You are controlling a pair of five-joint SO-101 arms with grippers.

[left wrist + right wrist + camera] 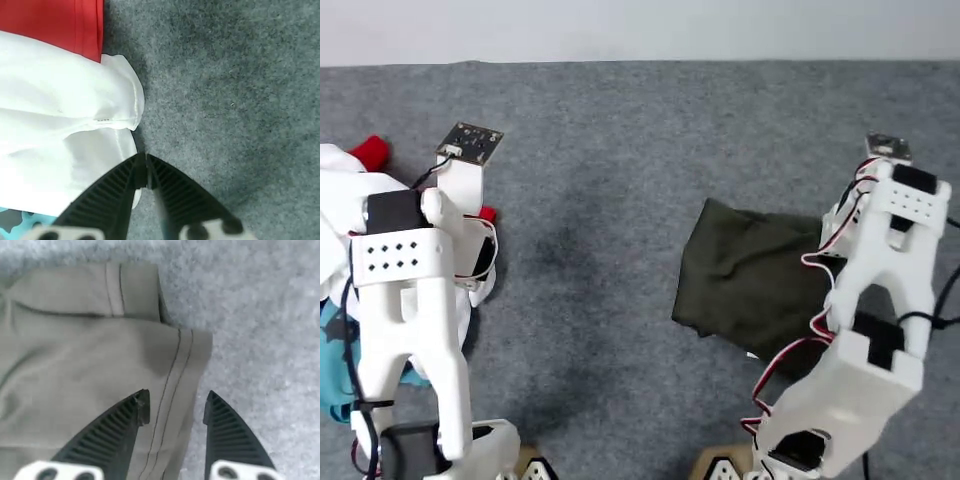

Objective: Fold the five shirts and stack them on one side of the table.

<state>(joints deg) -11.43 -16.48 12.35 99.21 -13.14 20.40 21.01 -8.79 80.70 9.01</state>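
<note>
Now, right hand [177,400] spread, olive shirt [75,355] beneath (hem edge)

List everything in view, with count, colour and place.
olive shirt: one, dark olive, on the table's right side, partly under the right arm
white shirt: one, white, in the pile at the table's left edge
red shirt: one, red, same pile, touching the white shirt
teal shirt: one, teal, patterned, near end of that pile, partly hidden by the left arm
table: one, grey, carpet-like surface
left arm: one, white, over the pile
right arm: one, white, over the olive shirt
left gripper: one, black fingers, shut, at the white shirt's edge
right gripper: one, black fingers, open, over the olive shirt's hem
</note>
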